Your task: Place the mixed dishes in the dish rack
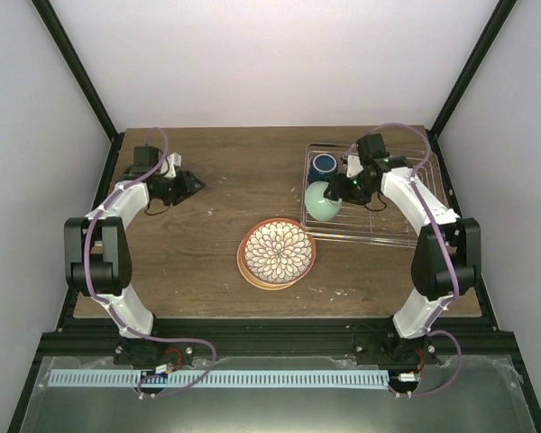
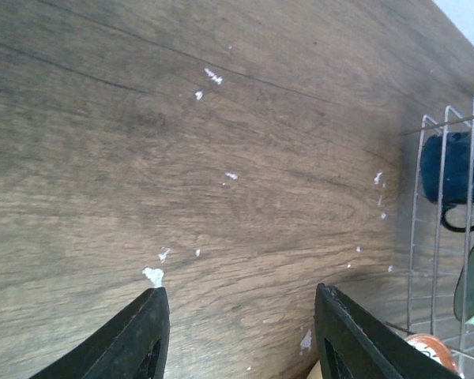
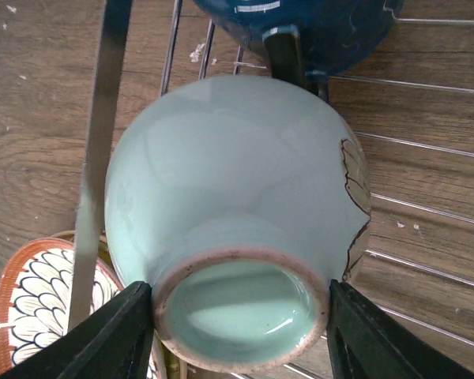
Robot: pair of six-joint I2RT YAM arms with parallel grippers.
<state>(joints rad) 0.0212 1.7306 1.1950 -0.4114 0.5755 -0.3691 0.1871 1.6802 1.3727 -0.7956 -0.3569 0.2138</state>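
Overhead, mug (image 1: 324,164) and bowl (image 1: 321,203) sit in the dish rack (image 1: 383,227) while the plates (image 1: 277,253) wait on the counter (image 1: 207,248); the left wrist shows the left end effector (image 2: 238,292) released and empty, the right wrist the right end effector (image 3: 241,294) flanking the bowl's foot, grip unclear.

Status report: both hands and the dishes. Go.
Left hand open, empty, over table. Right hand clamped on bowl foot, at rack, beside mug. Plates on table, not yet loaded. Nothing blocking.

Left jaws apart, right jaws gripping
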